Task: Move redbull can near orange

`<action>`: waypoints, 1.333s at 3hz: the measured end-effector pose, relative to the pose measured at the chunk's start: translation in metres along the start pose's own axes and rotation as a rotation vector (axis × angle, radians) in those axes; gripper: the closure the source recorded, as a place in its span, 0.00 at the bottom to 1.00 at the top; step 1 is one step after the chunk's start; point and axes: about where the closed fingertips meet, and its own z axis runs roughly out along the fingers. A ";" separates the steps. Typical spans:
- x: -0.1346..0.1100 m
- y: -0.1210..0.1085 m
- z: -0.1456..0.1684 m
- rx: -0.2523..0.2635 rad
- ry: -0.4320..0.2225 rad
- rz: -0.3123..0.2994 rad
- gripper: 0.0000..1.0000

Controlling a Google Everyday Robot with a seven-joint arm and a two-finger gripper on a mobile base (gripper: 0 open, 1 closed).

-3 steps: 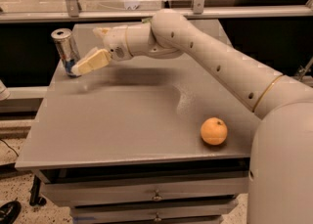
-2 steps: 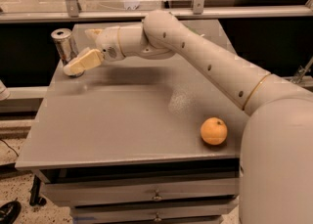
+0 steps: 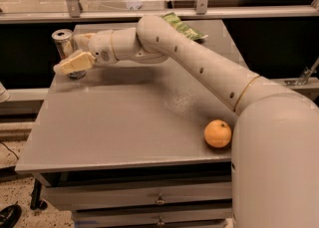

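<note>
Camera view: gripper (image 3: 70,58) at can (image 3: 63,40), counter's (image 3: 124,117) far corner — closure cannot be told. Can likely light, slick, dentable — grasp mid-body.

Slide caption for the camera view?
Gripper at the can in a far table corner; orange apart, near the front edge.

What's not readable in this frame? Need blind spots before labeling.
Camera view only:
- redbull can: lower part hidden by the gripper at the table's far left corner; contact unclear.
- green packet: partly covered by the arm.
- table: near right corner blocked by the robot's body.
</note>
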 end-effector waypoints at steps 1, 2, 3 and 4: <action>-0.001 -0.001 0.000 0.006 0.000 -0.003 0.40; -0.001 -0.001 -0.002 0.011 0.000 -0.001 0.63; -0.002 -0.002 -0.006 0.022 0.004 -0.003 0.87; -0.010 -0.009 -0.026 0.058 0.019 -0.025 1.00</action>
